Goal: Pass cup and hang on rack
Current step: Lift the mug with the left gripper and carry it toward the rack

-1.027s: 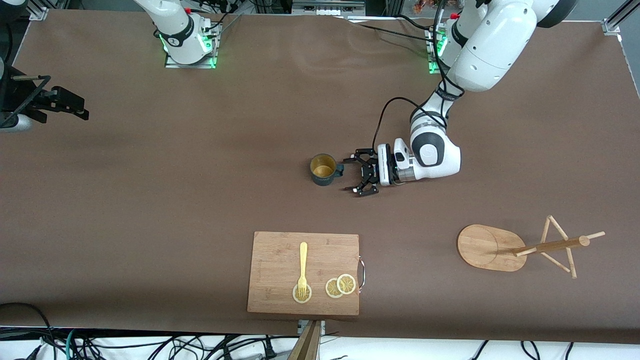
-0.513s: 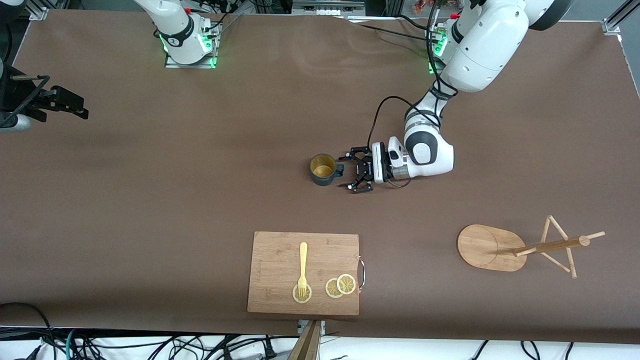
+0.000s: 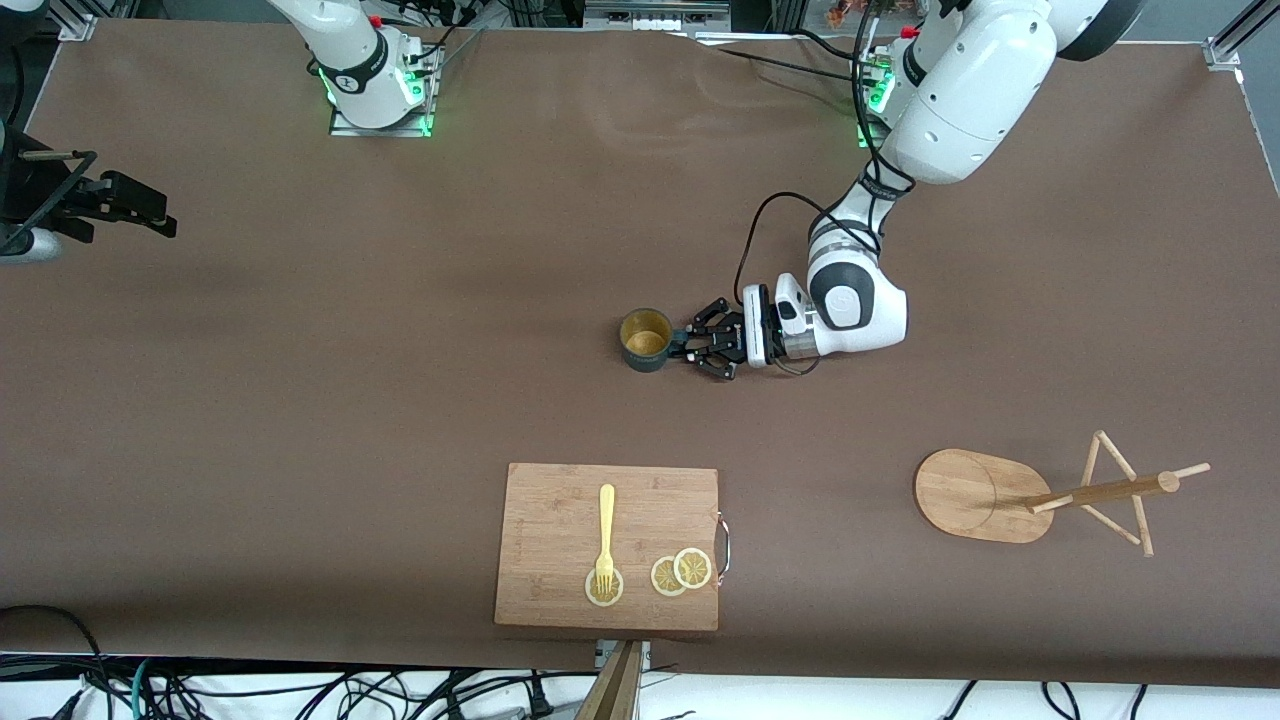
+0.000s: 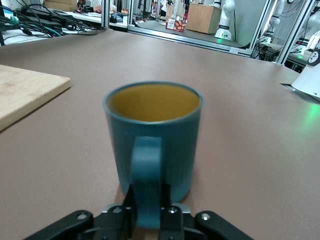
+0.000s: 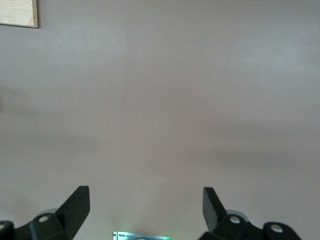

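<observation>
While my right gripper (image 5: 145,210) waits spread over bare table, my left gripper (image 3: 700,352) pinches the cup (image 3: 646,340) handle — fingertips (image 4: 167,212) half hidden.

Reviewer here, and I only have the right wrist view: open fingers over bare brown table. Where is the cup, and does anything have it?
Observer: The cup stands upright mid-table, and the left tool is shut on its handle.
Operator: Is it lifted?
Observer: No, the left wrist view shows its base resting on the table.
Operator: And the rack?
Observer: The rack stands toward the left arm's end of the table, nearer the front camera than the cup, with nothing on its pegs.
Operator: Where is my arm?
Observer: The right tool is parked at the right arm's end of the table.
</observation>
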You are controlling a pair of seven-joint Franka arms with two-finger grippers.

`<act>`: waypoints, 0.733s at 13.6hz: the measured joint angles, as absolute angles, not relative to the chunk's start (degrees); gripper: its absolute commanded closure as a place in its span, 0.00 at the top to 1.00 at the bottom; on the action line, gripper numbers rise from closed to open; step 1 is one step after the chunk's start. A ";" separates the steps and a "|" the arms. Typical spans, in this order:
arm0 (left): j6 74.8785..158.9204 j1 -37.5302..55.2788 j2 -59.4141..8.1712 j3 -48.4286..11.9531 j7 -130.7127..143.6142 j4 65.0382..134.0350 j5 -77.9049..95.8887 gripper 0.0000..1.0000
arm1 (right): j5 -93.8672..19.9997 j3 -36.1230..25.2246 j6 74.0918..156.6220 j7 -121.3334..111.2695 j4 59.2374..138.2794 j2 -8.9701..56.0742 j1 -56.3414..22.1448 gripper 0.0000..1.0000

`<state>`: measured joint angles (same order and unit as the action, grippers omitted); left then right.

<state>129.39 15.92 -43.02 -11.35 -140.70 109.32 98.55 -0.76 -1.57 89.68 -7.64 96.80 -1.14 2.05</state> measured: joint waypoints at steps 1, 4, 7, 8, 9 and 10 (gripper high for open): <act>129.52 15.77 -42.66 -11.21 -139.33 108.94 98.55 0.00 | -0.77 -1.57 89.65 -7.64 96.80 -1.13 2.06 1.00; 129.57 14.64 -39.57 -10.73 -127.40 108.53 93.95 0.00 | -0.91 -1.57 89.63 -7.64 96.80 -1.12 2.05 1.00; 127.01 11.94 -34.32 -10.58 -109.07 108.38 83.99 0.00 | -1.00 -1.55 89.38 -7.64 96.80 -1.12 2.05 1.00; 124.39 10.39 -32.35 -10.43 -102.67 108.36 80.00 0.00 | -1.01 -1.56 89.28 -7.64 96.80 -1.12 2.05 1.00; 120.88 8.54 -30.34 -9.90 -96.59 108.32 75.84 0.00 | -1.02 -1.56 89.21 -7.64 96.79 -1.12 2.05 1.00; 116.34 6.85 -28.19 -8.41 -90.87 108.25 71.74 0.00 | -1.02 -1.56 89.19 -7.64 96.79 -1.12 2.05 1.00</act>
